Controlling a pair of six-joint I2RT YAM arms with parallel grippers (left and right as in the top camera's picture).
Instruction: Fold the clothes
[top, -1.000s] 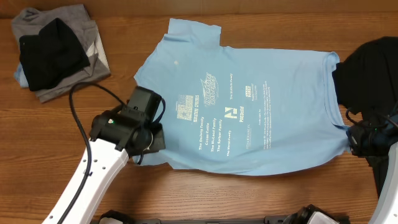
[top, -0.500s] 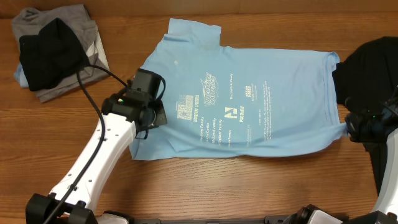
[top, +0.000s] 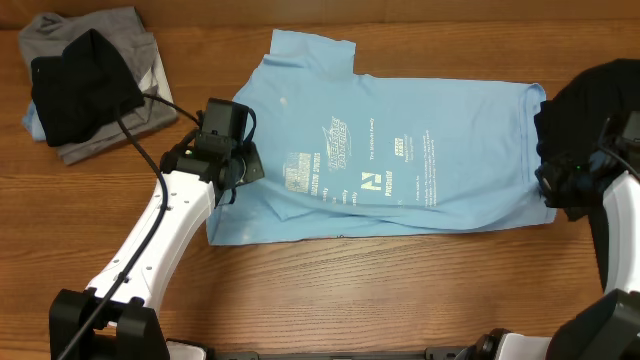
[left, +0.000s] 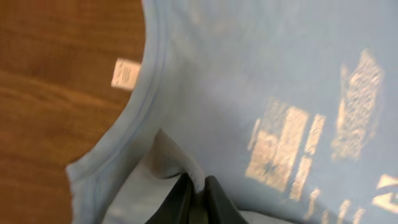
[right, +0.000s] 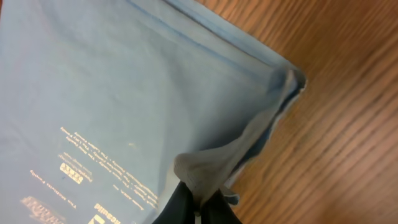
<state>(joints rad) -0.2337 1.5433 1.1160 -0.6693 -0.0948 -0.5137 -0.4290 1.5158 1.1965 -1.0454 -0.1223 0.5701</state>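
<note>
The light blue T-shirt (top: 400, 160) with white print lies spread across the table, its near long edge lifted and drawn over the body. My left gripper (top: 238, 172) is shut on a pinch of its fabric (left: 186, 171) at the left end, near the neck opening. My right gripper (top: 556, 200) is shut on a pinch of its fabric (right: 205, 168) at the right end, by the hem corner. A plain black shirt (top: 590, 110) lies at the right edge. Folded grey and black shirts (top: 85, 85) sit at the far left.
Bare wooden table (top: 380, 290) shows along the near edge. A white label (left: 124, 73) shows through the neck opening in the left wrist view. The left arm's cable (top: 150, 160) loops over the table by the folded pile.
Both grippers have moved away from the near edge, carrying the shirt's near edge up over its body. The visible blue area has become narrower.
</note>
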